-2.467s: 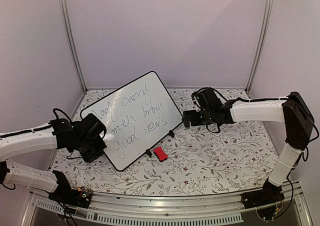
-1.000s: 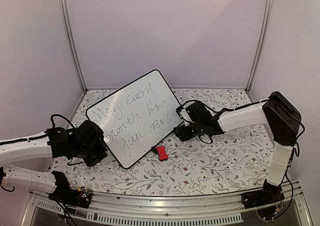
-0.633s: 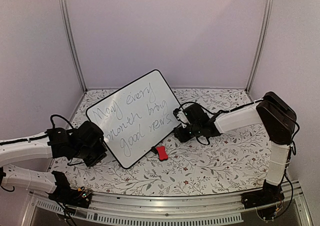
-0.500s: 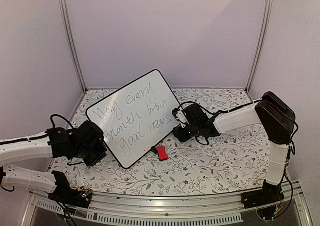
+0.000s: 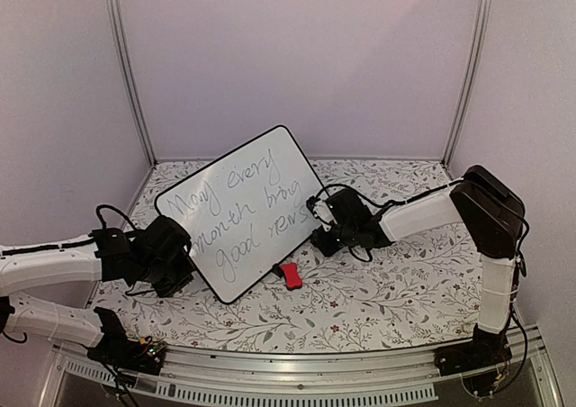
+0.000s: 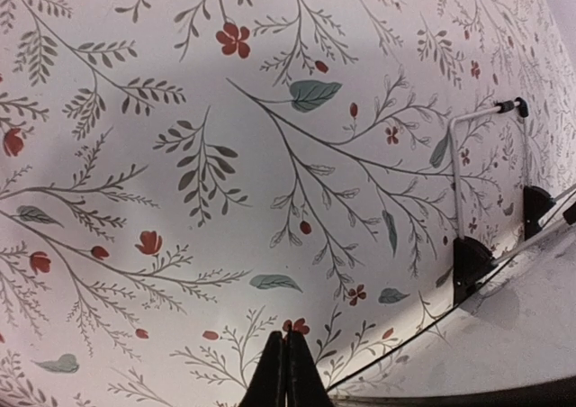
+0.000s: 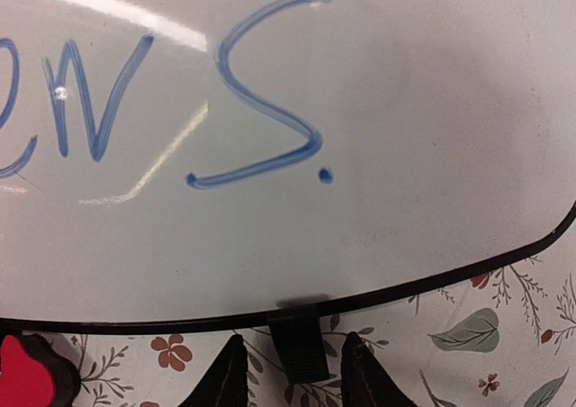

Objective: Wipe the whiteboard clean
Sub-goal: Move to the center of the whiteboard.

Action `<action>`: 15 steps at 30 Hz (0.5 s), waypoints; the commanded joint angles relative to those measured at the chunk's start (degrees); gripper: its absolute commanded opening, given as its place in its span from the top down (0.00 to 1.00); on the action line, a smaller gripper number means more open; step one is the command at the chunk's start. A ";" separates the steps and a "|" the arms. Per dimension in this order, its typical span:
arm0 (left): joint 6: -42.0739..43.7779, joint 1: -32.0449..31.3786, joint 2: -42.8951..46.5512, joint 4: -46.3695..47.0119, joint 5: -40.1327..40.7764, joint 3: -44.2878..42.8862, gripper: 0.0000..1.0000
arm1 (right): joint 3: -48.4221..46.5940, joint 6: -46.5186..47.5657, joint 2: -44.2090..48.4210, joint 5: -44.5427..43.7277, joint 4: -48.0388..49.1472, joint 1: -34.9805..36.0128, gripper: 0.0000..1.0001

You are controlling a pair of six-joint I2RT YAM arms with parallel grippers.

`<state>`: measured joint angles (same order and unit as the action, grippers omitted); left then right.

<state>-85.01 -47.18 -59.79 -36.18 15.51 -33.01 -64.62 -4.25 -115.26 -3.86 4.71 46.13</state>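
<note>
The whiteboard (image 5: 238, 204) stands tilted on the floral table, with handwriting across it. In the right wrist view the whiteboard (image 7: 360, 110) fills the frame with blue letters. My right gripper (image 5: 321, 237) is at its lower right edge. The right gripper (image 7: 292, 339) is open, its fingertips on either side of the board's small black foot (image 7: 301, 348) without touching it. My left gripper (image 5: 177, 261) sits low at the board's left end. The left gripper (image 6: 286, 339) is shut with nothing between its fingers, over the tablecloth beside the board's rim (image 6: 504, 326).
A small red eraser block (image 5: 290, 275) lies on the table in front of the board's lower edge, and its corner (image 7: 20, 375) shows left of my right fingers. A wire stand (image 6: 456, 155) and black feet (image 6: 470, 261) show behind the board. Walls enclose the table on three sides.
My right gripper has moved left to the board's lower right edge and its jaws have narrowed around the foot. The board shifted early on, then stayed still. The left arm barely moved.
</note>
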 commanded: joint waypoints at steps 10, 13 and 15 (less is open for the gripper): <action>0.78 1.01 0.63 1.82 -0.38 1.28 1.00 | -2.44 2.55 -1.98 0.95 2.15 0.28 0.73; 0.56 0.97 1.09 1.73 -0.35 1.55 1.00 | -2.28 2.91 -2.01 0.96 2.15 0.28 0.78; 0.46 1.02 1.27 1.72 -0.24 1.66 1.00 | -2.03 2.98 -2.07 1.21 2.36 0.32 0.80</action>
<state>-84.49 -46.83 -59.57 -34.94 15.25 -32.27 -65.67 -2.07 -116.03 -3.68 5.63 46.13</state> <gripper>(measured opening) 0.003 0.218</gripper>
